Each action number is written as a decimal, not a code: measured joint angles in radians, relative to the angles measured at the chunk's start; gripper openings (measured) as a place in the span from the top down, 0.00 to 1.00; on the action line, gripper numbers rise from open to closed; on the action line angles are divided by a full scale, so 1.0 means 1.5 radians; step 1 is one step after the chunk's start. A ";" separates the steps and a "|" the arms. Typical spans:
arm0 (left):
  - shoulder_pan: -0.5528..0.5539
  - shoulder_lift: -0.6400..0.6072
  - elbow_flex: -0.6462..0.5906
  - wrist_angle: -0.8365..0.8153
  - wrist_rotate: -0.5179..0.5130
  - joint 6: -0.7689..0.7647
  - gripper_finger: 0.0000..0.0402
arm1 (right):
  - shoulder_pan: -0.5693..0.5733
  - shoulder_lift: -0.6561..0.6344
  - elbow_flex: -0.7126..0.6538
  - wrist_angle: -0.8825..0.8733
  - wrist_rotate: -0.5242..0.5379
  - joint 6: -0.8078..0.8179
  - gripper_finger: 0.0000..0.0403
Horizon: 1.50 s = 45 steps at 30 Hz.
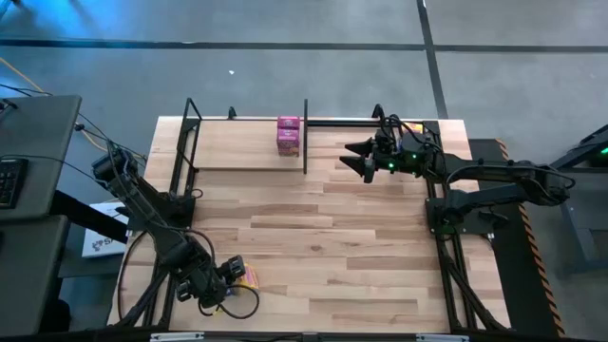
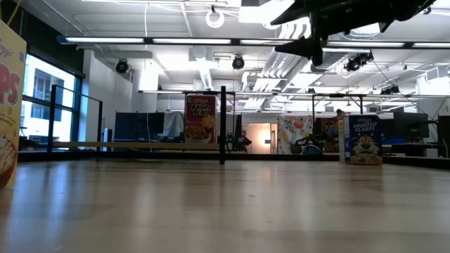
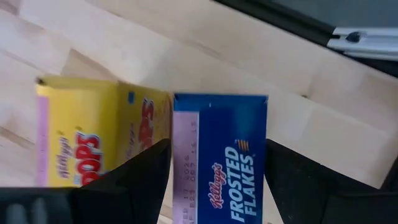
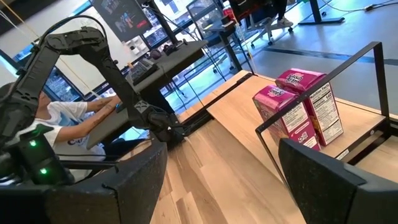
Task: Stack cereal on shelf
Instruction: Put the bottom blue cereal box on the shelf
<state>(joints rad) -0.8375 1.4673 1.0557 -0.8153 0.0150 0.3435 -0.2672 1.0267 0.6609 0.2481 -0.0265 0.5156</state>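
Two small pink cardboard cereal boxes (image 4: 298, 109) are seen standing side by side on the pale wooden shelf (image 1: 242, 150) with thin black rods. A blue box (image 3: 221, 165) is gripped by the left pincer (image 3: 214, 180), beside a yellow box (image 3: 93, 140) at the bench's (image 1: 313, 247) near left corner. The right pincer (image 4: 217, 186) is held wide, empty, near the shelf.

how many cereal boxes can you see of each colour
pink boxes: 2, side by side on the shelf
blue boxes: 2, one blue box between the left gripper fingers, one at the table's far right
yellow boxes: 2, one beside the gripped blue one, one at the table's far right
total: 6 in view
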 joint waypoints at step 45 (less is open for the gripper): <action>0.123 -0.245 0.232 -0.394 -0.140 -0.345 0.67 | -0.001 0.000 0.000 -0.021 0.001 -0.018 0.24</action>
<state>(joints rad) -0.6527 1.0996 1.4036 -1.4060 -0.1943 -0.1745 -0.2680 1.0267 0.6609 0.2173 -0.0257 0.4885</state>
